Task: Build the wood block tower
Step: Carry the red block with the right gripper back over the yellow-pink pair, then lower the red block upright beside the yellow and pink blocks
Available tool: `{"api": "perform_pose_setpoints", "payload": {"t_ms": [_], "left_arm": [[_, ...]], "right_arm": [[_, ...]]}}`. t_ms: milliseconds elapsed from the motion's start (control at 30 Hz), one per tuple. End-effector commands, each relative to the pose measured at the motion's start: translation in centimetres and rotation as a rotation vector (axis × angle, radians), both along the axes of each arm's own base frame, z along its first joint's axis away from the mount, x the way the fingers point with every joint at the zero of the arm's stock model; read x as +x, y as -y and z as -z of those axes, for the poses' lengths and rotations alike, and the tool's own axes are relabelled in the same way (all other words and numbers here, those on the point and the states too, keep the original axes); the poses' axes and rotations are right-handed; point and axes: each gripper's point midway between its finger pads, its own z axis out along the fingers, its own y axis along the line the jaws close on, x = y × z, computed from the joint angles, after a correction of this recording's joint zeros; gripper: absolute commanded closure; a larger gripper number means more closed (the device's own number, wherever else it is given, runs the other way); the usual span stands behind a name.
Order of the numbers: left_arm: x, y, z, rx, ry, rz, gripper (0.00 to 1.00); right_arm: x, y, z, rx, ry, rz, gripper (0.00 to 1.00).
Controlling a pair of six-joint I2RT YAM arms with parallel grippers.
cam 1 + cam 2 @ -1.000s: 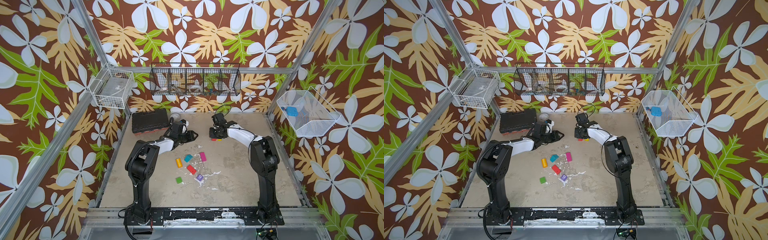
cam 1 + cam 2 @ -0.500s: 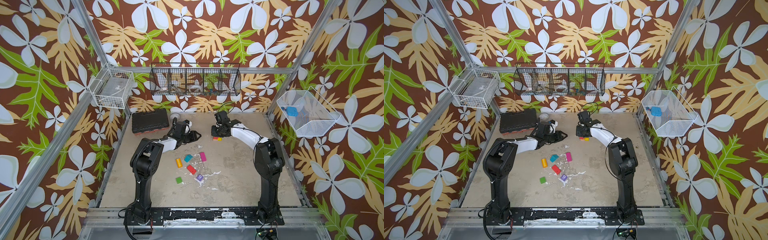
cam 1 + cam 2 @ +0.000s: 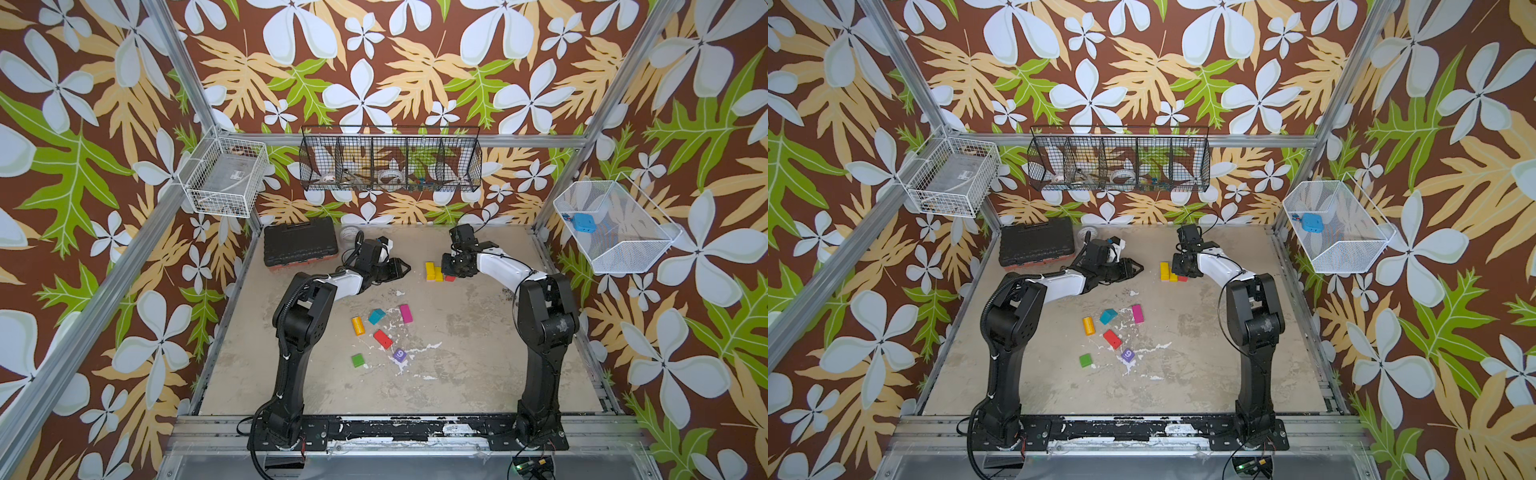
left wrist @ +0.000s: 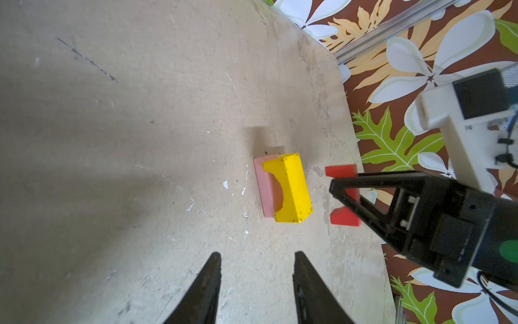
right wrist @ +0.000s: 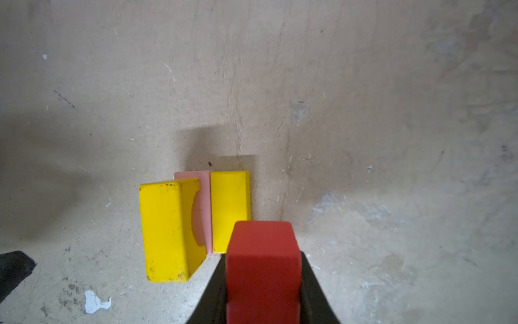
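The tower (image 3: pixel 432 270) is a low group at the back of the table: a yellow arch block (image 5: pixel 165 227), a pink block (image 5: pixel 203 196) and a yellow brick (image 5: pixel 229 207) side by side. My right gripper (image 5: pixel 263 256) is shut on a red block (image 5: pixel 263 261), held low right beside the yellow brick. My left gripper (image 4: pixel 256 254) is open and empty, pointing at the group from a short way off. Loose wood blocks lie mid-table: orange (image 3: pixel 358 325), teal (image 3: pixel 376 316), magenta (image 3: pixel 406 313), red (image 3: pixel 382 338), green (image 3: pixel 357 360) and a purple cube (image 3: pixel 399 354).
A black toolbox (image 3: pixel 300 245) and a clear jar (image 3: pixel 349 233) stand at the back left, just behind my left arm. Wire baskets hang on the back wall (image 3: pixel 390 164) and on both side walls. White paint flecks mark the table round the loose blocks.
My left gripper has slid right toward the yellow and pink group, its jaws narrowing a little. My right gripper has shifted slightly right and forward with the red block in it.
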Motion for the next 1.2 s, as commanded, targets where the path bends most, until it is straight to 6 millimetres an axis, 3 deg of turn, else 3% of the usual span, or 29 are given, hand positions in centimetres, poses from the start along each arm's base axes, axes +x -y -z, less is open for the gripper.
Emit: {"api": "perform_pose_setpoints", "payload": {"t_ms": [0,300,1167], "left_arm": [[0.3,0.8,0.0,0.004,0.0,0.013,0.6],[0.5,1.7,1.3,0.02,-0.018,0.029,0.63],[0.3,2.0,1.3,0.02,-0.016,0.036,0.66]], "right_arm": [[0.8,-0.6,0.2,0.02,0.01,-0.023,0.91],[1.6,-1.2,1.6,0.031,-0.012,-0.032,0.91],[2.4,-2.2,2.0,0.055,-0.019,-0.044,0.84]]}}
